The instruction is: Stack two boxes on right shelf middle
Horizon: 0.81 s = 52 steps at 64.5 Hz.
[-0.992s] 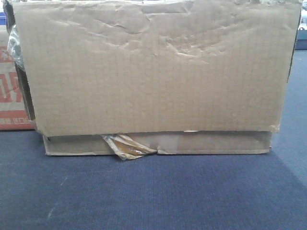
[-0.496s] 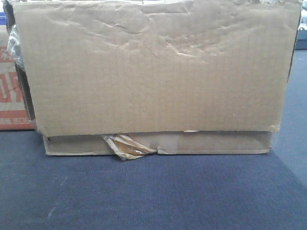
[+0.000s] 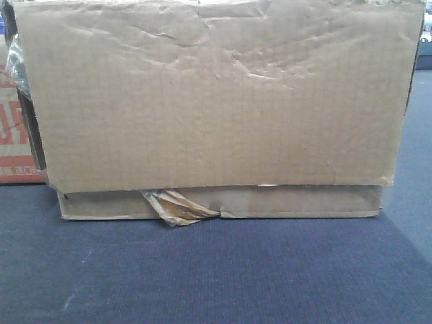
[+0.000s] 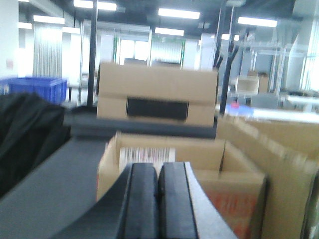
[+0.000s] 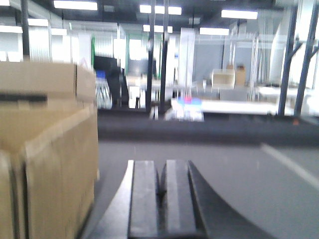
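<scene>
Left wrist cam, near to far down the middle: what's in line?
From the lens out: left gripper, shut → open box with a barcode label → closed cardboard box with a dark slot on its face.

At the left I see a cardboard box with red print (image 3: pixel 12 135) standing on dark blue carpet (image 3: pixel 216 270). Its top is open, with a barcode label (image 4: pixel 147 155) inside. Farther left are black fabric (image 4: pixel 27 134) and a blue bin (image 4: pixel 35 87).
</scene>
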Each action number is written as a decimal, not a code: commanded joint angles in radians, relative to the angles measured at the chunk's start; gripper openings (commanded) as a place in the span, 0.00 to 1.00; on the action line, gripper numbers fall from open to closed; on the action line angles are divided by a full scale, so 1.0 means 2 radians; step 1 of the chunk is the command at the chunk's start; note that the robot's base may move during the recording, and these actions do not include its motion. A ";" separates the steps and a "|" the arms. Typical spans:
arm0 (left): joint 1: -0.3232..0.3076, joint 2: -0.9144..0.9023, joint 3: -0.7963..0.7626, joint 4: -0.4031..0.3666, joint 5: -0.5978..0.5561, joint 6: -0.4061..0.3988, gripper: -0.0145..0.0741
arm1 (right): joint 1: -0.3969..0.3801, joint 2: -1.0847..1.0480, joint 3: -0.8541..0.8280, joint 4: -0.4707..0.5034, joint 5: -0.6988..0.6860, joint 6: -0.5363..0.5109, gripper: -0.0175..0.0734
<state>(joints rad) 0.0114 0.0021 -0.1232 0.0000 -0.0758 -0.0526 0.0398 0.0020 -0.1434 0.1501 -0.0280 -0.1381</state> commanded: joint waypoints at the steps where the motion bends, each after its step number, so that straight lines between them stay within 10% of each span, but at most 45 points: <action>1: 0.003 0.002 -0.068 0.008 0.020 0.001 0.04 | 0.001 -0.001 -0.066 -0.001 0.014 -0.001 0.01; 23: 0.003 0.168 -0.336 0.055 0.245 0.001 0.18 | 0.001 0.166 -0.296 -0.001 0.181 -0.001 0.04; 45: -0.032 0.317 -0.392 0.041 0.271 0.001 0.76 | 0.007 0.304 -0.333 -0.001 0.188 -0.001 0.77; 52: -0.032 0.362 -0.412 0.023 0.313 0.001 0.83 | 0.008 0.317 -0.332 -0.001 0.177 -0.001 0.82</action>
<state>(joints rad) -0.0454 0.6699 -0.9146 0.0700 0.5097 -0.0526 0.0522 0.6217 -0.8004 0.1515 0.3595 -0.1381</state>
